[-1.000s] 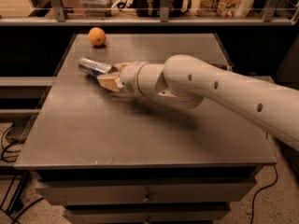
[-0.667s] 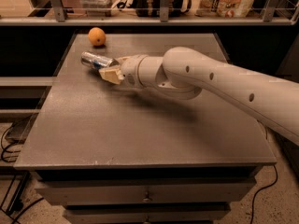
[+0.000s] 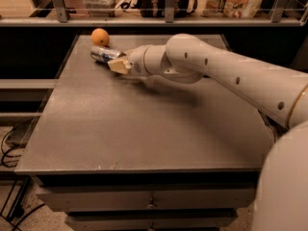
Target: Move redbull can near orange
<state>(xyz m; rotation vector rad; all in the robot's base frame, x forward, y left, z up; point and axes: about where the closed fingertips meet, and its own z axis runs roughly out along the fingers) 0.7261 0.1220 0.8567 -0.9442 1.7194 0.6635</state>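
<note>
The can (image 3: 102, 54) lies tipped on its side at the far left of the bench (image 3: 144, 134), about 11 o'clock from the bench's middle. Its right end sits inside the hand (image 3: 118, 62), which is clenched on it; one pale finger (image 3: 120, 66) shows along the can's near side. I cannot tell whether the can touches the benchtop or is held just above it.

The orange (image 3: 100, 36) rests on the bench at 12 o'clock from the can, just beside it, with no gap showing between them.

The white arm (image 3: 216, 69) reaches in from 3 o'clock, crossing the far half of the bench. A drawer (image 3: 151, 201) runs under the front edge.
</note>
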